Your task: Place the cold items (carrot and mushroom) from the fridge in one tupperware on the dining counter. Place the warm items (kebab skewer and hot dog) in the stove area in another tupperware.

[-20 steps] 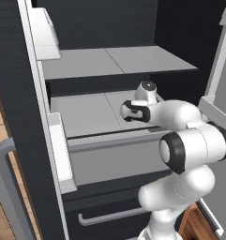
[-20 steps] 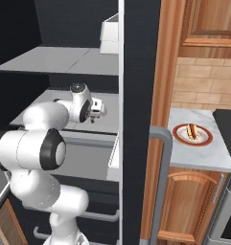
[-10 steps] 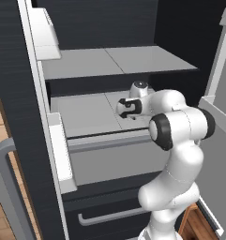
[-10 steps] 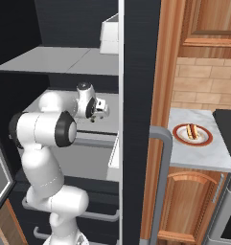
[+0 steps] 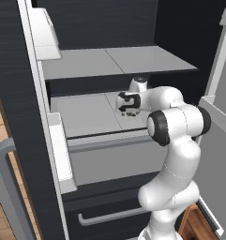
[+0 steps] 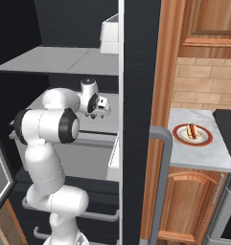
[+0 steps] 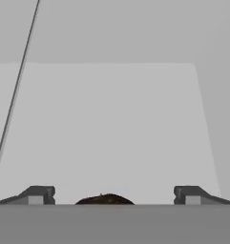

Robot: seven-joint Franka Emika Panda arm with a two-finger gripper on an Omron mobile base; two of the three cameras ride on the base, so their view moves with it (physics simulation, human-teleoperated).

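Note:
The fridge (image 5: 86, 115) stands open, and my arm reaches onto its middle grey shelf. My gripper (image 5: 128, 110) (image 6: 103, 110) points down at the shelf with its jaws wide open. In the hand view, the mushroom (image 7: 105, 199) shows as a dark brown cap edge low between the gripper (image 7: 114, 195) fingertips, which are not touching it. A small tan lump, the mushroom (image 5: 129, 114), sits under the hand. The hot dog (image 6: 192, 131) lies on a red-rimmed plate on the marbled counter to the right. The carrot, kebab skewer, tupperware and dining counter are out of view.
The fridge's upper shelf (image 5: 114, 61) hangs close above my hand. White door bins (image 5: 60, 150) line the open left door. A grey drawer front (image 5: 109, 159) sits below the shelf. A wooden cabinet (image 6: 193, 201) and a stove edge (image 6: 229, 119) are at the right.
My elbow has swung from a sideways reach to stand more upright. The hand has shifted slightly left over the shelf, and the jaws have stayed open.

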